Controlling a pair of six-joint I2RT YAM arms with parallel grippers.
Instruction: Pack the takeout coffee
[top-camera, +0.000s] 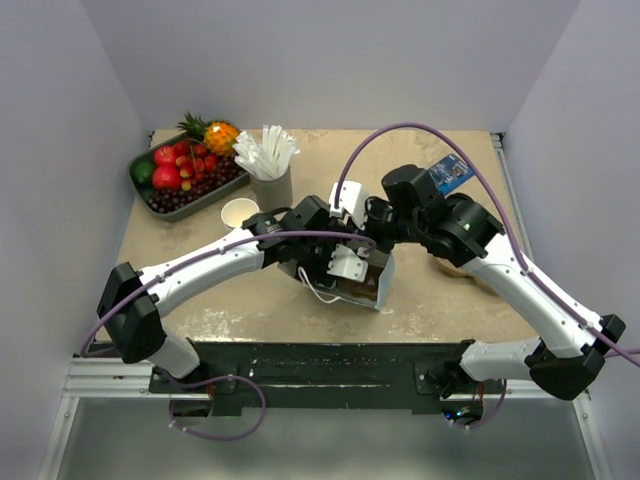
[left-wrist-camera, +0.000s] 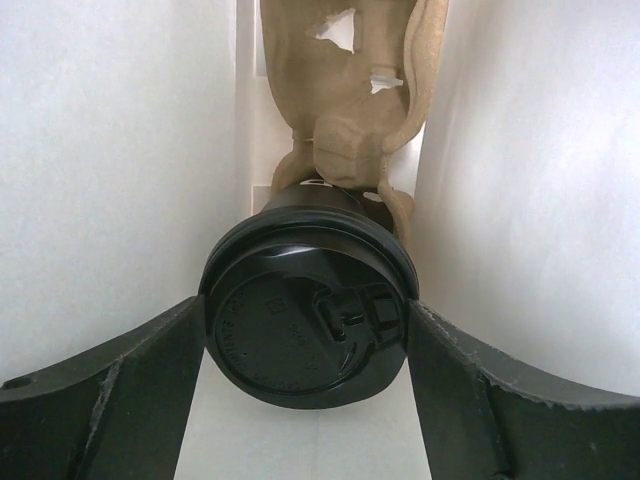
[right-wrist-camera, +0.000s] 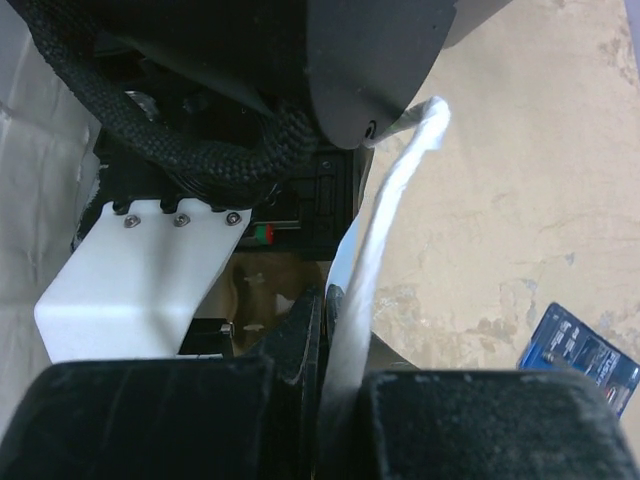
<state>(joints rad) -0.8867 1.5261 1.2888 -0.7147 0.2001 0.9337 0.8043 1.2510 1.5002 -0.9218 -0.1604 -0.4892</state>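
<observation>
The takeout coffee shows its round black lid in the left wrist view, down inside a white paper bag. My left gripper is shut on the cup, one finger against each side of the lid. A moulded brown pulp cup carrier lies deeper in the bag beyond the cup. From above, the bag stands at mid-table with my left gripper reaching into it, so the cup is hidden there. My right gripper is shut on the bag's white twisted handle, holding it from the right side.
A tray of fruit sits at the back left. Beside it stand a grey cup of white sticks and a lidless paper cup. A blue packet lies behind the right arm, also seen as a blue packet in the right wrist view.
</observation>
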